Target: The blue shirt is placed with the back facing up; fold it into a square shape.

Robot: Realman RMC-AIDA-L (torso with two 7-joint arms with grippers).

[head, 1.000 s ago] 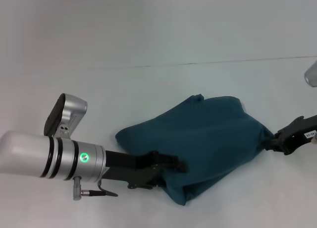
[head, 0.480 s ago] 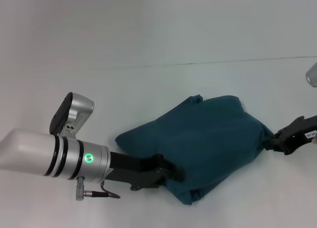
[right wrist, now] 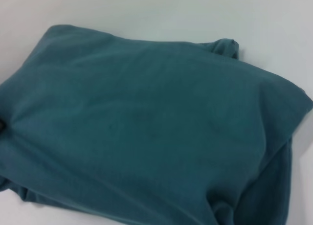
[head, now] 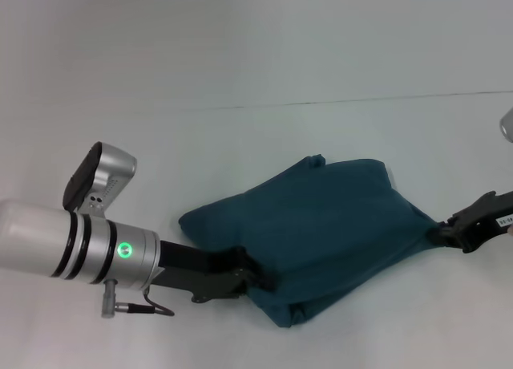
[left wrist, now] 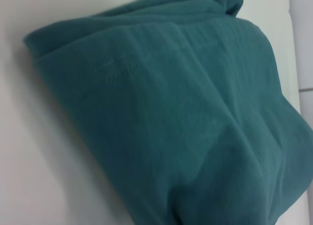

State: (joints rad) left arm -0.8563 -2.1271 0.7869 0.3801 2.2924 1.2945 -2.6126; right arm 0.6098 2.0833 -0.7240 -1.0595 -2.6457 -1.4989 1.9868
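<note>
Teal-blue shirt (head: 317, 233) lies bunched in a thick folded wad on your white table (head: 240, 56), left gripper (head: 255, 279) pinching its near-left edge, right gripper (head: 446, 234) clamped on its right corner.

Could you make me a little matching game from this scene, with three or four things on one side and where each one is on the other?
Things:
1. left end effector
2. right end effector
3. blue shirt
4. white table

Places or states:
A. lies bunched in a partly folded heap
B. at the shirt's near left edge
C. at the shirt's right corner
D. bare surface under everything

Pairs: 1-B, 2-C, 3-A, 4-D
</note>
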